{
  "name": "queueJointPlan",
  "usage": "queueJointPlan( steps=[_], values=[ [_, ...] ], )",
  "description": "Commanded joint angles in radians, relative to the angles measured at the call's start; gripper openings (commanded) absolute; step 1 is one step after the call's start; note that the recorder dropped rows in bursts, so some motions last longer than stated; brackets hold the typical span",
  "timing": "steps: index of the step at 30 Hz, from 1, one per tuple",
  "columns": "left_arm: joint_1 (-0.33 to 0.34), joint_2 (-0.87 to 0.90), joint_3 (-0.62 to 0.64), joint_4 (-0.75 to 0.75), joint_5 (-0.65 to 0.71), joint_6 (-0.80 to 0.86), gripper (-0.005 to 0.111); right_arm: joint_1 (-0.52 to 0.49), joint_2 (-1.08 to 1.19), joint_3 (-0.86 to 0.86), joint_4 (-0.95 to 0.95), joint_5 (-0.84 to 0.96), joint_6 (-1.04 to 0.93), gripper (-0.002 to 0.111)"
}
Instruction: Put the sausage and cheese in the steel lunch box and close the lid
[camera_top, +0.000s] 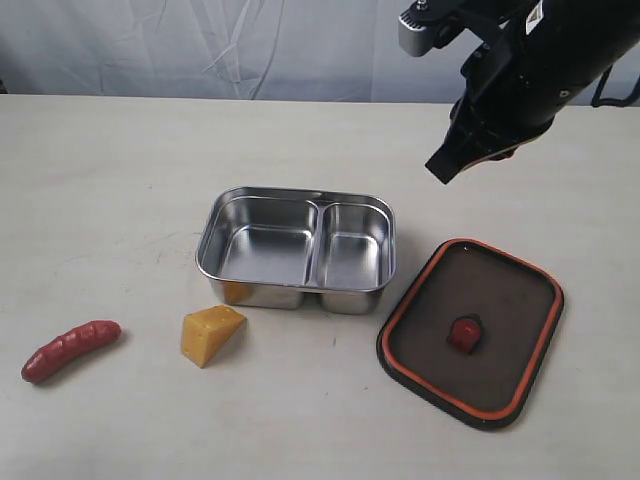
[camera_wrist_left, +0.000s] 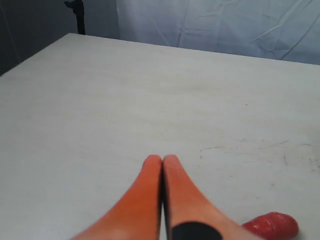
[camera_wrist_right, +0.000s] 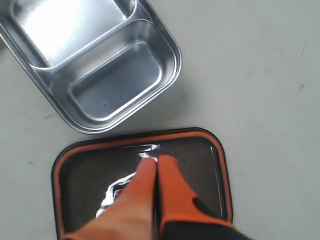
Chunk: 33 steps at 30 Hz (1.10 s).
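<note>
The lid (camera_top: 505, 300) is lying beside the empty steel lunch box (camera_top: 270, 293); right gripper (camera_wrist_right: 157, 160) and left gripper (camera_wrist_left: 162, 159) are hovering pinched closed, holding nothing. Loading is likely just starting, calling for jaws opened over sausage (camera_top: 70, 350) or cheese (camera_top: 212, 333).

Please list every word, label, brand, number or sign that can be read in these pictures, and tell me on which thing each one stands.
No text can be read in any view.
White sticker on the right arm: too small and blurred to read.
Steel lunch box, lid, sausage, cheese: no word, brand or number visible.
</note>
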Motion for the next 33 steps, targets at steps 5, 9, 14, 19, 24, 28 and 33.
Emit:
queueJointPlan(
  steps=[5,9,14,19,24,28,33],
  values=[
    [0.000,-0.006,0.004,0.460,-0.132,0.011,0.000,-0.006,-0.007,-0.006,0.021,0.004,0.002,0.000],
    [0.000,-0.006,0.004,0.364,-0.471,-0.081,0.000,-0.006,-0.005,-0.006,0.019,-0.003,0.000,0.000],
    [0.000,-0.006,0.004,0.322,-0.854,-0.096,0.000,-0.006,0.001,-0.006,0.012,-0.031,0.000,0.000],
    [0.000,-0.006,-0.012,0.131,-1.075,-0.337,0.000,-0.006,0.000,-0.006,0.010,-0.038,0.000,0.000],
    [0.000,-0.006,-0.099,-0.087,-0.655,-0.515,0.000,-0.006,0.000,-0.006,0.010,-0.038,0.000,0.000],
    [0.000,0.062,-0.150,-0.049,-0.630,-0.515,0.000,-0.006,0.000,-0.006,0.008,-0.038,0.000,0.000],
    [-0.002,0.330,-0.370,0.192,-0.315,-0.515,0.000,-0.006,0.000,-0.006,0.008,-0.038,0.000,0.000]
  ],
)
